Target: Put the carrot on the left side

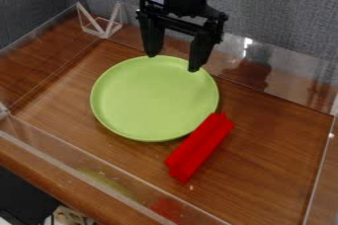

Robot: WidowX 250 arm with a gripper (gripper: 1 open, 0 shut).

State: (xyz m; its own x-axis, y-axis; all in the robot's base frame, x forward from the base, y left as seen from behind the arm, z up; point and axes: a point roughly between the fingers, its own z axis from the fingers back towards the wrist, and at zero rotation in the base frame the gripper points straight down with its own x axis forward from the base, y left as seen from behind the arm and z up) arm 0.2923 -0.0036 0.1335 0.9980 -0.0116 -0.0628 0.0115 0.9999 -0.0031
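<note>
My fingers: the black gripper [177, 53] hangs pointing down over the far rim of the plate, spread wide, holding nothing.
Carrot: the bright red, long rectangular block [200, 146] lies flat on the worktop just beside the plate's near right edge, well apart from my fingers.
Plate: the round lime-green plate [148, 99] sits mid-worktop, nothing on it.
Worktop: brown wooden surface [278, 111] ringed by clear plastic walls [79, 175].
Far left corner: a small white wire-frame stand [98, 19].
</note>
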